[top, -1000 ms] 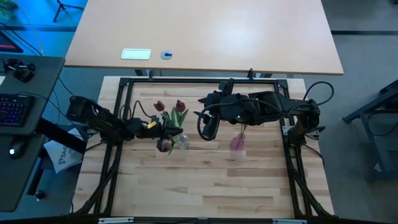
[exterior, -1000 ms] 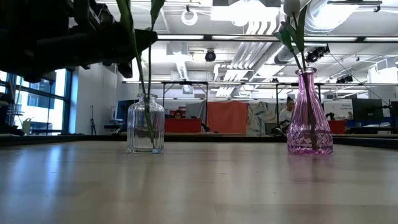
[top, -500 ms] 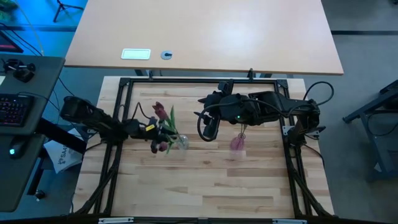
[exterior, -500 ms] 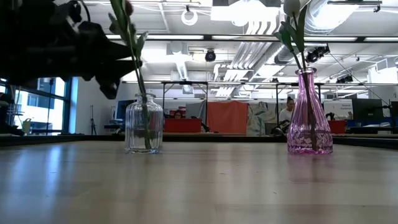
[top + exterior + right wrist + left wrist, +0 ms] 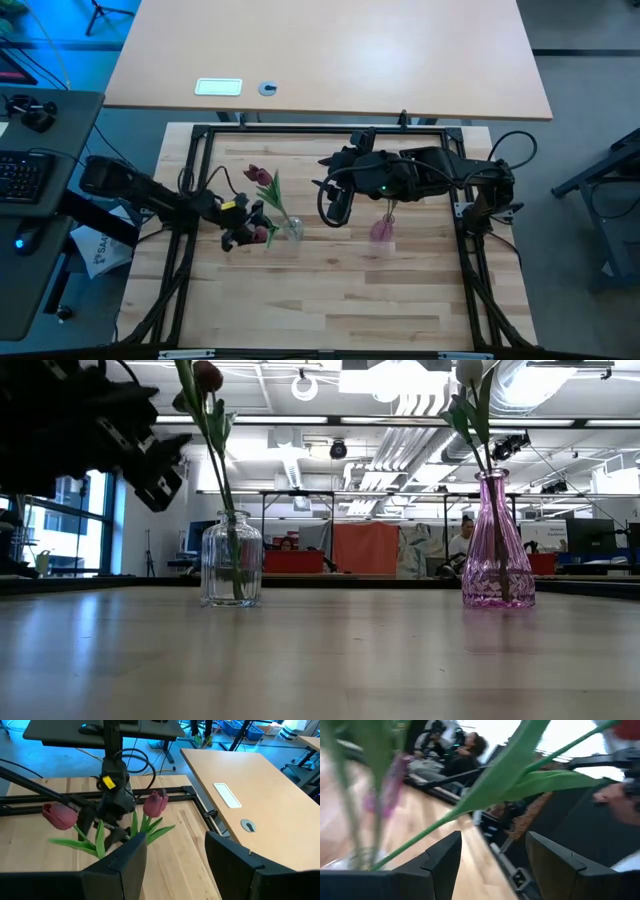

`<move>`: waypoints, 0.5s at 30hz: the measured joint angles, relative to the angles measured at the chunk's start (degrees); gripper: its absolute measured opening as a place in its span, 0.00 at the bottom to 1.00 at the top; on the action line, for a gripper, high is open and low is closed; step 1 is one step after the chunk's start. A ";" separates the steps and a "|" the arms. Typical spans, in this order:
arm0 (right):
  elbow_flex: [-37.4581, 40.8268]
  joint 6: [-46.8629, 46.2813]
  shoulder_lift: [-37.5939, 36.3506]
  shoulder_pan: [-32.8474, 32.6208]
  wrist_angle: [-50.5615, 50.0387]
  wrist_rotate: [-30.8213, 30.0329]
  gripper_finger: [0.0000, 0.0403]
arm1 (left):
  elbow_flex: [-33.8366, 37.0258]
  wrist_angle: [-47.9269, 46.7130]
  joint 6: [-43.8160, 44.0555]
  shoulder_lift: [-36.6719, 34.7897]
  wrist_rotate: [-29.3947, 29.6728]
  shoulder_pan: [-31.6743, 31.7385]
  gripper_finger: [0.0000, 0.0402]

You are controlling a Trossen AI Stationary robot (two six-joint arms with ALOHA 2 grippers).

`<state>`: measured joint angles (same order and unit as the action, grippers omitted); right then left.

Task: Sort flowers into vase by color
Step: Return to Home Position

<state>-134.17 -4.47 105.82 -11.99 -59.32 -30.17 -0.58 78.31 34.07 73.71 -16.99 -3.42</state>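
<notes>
A clear glass vase [image 5: 293,230] [image 5: 232,571] stands on the wooden table and holds dark red tulips: the heads [image 5: 259,176] lean toward the table's far left, and one head [image 5: 263,236] leans toward my left gripper. Their stems [image 5: 222,480] rest in the vase's mouth. My left gripper [image 5: 243,228] [image 5: 492,865] is open and empty just left of the vase. A pink vase [image 5: 381,230] [image 5: 497,550] holds white tulips [image 5: 468,370]. My right gripper [image 5: 335,207] [image 5: 175,855] hangs open and empty between the two vases.
The black frame [image 5: 300,130] runs round the wooden table top. A larger desk [image 5: 330,60] with a white card and a small round thing lies beyond the far edge. Bare wood lies toward the near edge [image 5: 330,300]. A person sits far off in the room [image 5: 462,538].
My left gripper has drawn back from the clear vase toward the table's left and near edges, coming away from the stems. The red tulip it was at now stands in the vase on its own, its head swung leftward beside another head.
</notes>
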 joint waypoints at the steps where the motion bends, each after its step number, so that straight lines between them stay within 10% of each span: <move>1: 0.00 0.00 0.00 0.01 -0.01 0.00 0.49 | 0.00 0.05 0.01 -1.10 -1.32 0.00 0.53; 15: 0.00 0.44 0.00 0.02 -1.79 0.57 0.49 | 0.00 2.32 -9.43 -16.52 2.50 0.07 0.39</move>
<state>-134.17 -4.03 105.82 -11.97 -61.10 -29.60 -0.58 80.63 24.63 57.20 -14.50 -3.36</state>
